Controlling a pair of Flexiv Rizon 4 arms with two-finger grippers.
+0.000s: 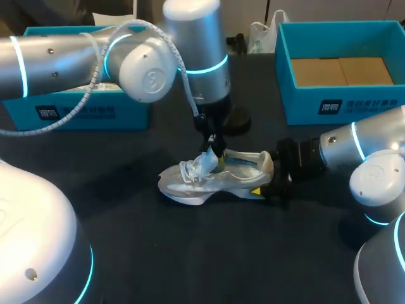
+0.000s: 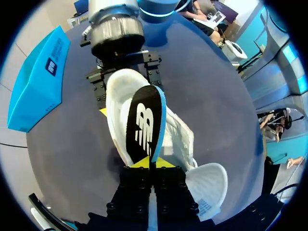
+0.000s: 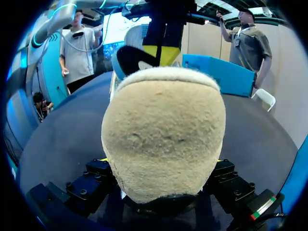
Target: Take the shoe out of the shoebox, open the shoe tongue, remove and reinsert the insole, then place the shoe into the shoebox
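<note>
Cream, fuzzy heel of the shoe (image 3: 163,134), upright between the black fingers of the right gripper (image 3: 162,168), which pressed it from both sides. Beyond the heel, the left gripper (image 3: 161,54) pinched a black, blue-edged insole (image 3: 131,58) above the shoe. A blue shoebox (image 3: 222,74) sat farther off on the dark table (image 3: 57,139).

A robotics lab bench: a silver left arm (image 1: 57,60) and right arm (image 1: 345,147) with glowing blue joint rings meet over a dark table (image 1: 190,253), with a teal shoebox (image 1: 95,114) and a second shoebox (image 1: 354,104) well behind their jaws.
</note>
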